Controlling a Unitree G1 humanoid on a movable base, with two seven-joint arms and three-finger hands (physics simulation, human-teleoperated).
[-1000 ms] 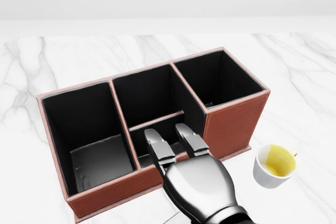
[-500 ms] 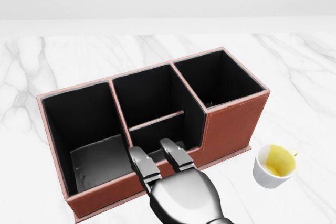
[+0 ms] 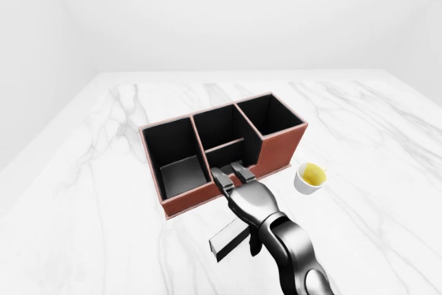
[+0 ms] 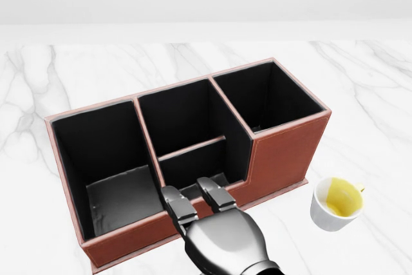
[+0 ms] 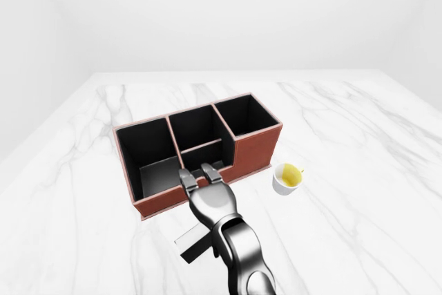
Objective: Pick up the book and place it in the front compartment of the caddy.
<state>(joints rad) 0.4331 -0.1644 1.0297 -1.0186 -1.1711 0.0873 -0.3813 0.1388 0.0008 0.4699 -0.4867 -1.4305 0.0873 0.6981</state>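
- While the right hand (image 3: 243,191) is hanging at the caddy (image 4: 277,152)'s low wall, the book (image 3: 228,238) is lying under and behind it, a whitish slab jutting out below the palm toward the bench (image 3: 103,226)'s near edge.
- The thumb side is curling down around the book, so I am judging the hand to be clamped on it, though the head view is hiding the contact.
- The two upper fingers (image 4: 177,205) are pointing over the low wall into the shallow middle compartment, the one I am taking as the front one.
- The book's long axis is running slantwise, from the near-left up toward the caddy, so it is needing to lift and tip upright to enter.
- A small cup (image 4: 335,204) is standing just beside the caddy's right end, apart from the hand.
- The left hand is not showing anywhere.
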